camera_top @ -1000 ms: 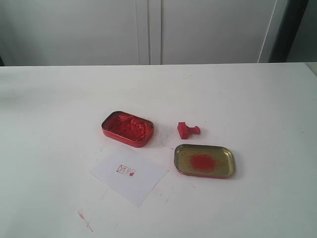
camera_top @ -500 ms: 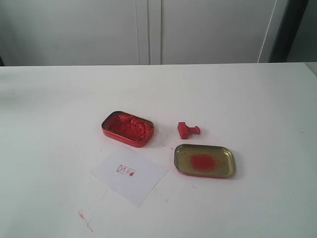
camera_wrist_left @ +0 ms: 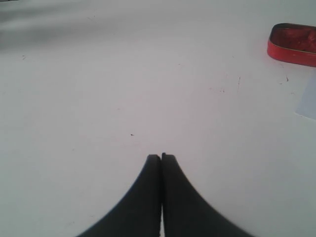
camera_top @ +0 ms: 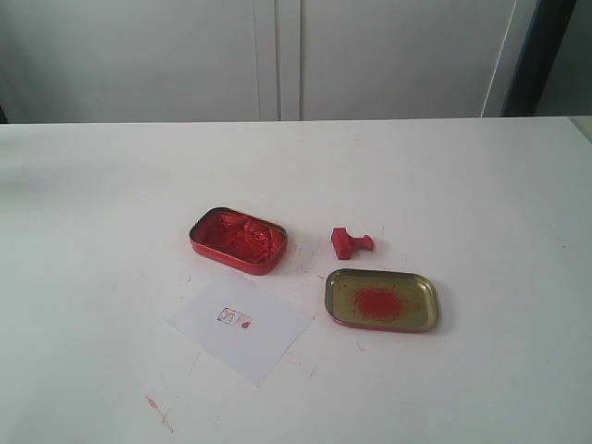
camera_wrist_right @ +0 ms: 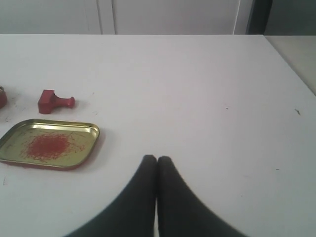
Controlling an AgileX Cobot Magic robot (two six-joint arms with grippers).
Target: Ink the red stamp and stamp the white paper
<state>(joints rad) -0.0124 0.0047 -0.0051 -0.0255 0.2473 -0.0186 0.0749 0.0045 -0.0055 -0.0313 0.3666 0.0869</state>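
Observation:
The small red stamp (camera_top: 351, 242) lies on its side on the white table, between the red tin and the gold lid; it also shows in the right wrist view (camera_wrist_right: 53, 101). The white paper (camera_top: 240, 330) lies flat in front of the red tin and bears a small red print. A corner of the paper (camera_wrist_left: 308, 101) shows in the left wrist view. My left gripper (camera_wrist_left: 161, 157) is shut with nothing in it, over bare table away from the tin. My right gripper (camera_wrist_right: 157, 159) is shut and empty, apart from the lid. Neither gripper appears in the exterior view.
A red tin of lumpy red paste (camera_top: 239, 240) sits left of the stamp and shows again (camera_wrist_left: 294, 43). A gold tin lid with a red smear (camera_top: 382, 300) lies right of the paper, seen too (camera_wrist_right: 48, 143). Red streaks (camera_top: 158, 412) mark the table near the front.

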